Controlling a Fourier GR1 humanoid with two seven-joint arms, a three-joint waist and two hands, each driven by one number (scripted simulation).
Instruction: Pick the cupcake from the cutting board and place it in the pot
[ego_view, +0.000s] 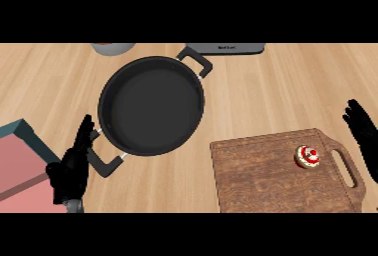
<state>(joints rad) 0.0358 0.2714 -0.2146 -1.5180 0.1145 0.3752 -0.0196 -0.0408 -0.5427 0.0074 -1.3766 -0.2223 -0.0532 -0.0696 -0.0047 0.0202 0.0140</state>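
1. The left hand (71, 169) rested open and empty by the pot's near handle.
2. The cupcake (308, 156) sat near the cutting board (258, 175) handle slot; a clumsy approach might topple it.
3. The right hand (362, 131) was open, holding nothing.
4. The pot (151, 106) lay well apart, risking a spill in transit.

The right hand (363, 135) is mostly cut off by the right edge, so only some dark fingers show. Up top, a round grey bowl-ish thing (113, 47) is sliced by the band (can't tell what it really is), and next to it a grey appliance (225, 48) shows just its lower strip with lettering too small to read. The pink and teal block (18, 162) runs off the left edge. The left hand (71, 170) covers part of the pot's (151, 105) near handle, and its forearm barely shows. The cutting board (284, 172) loses its bottom edge too.
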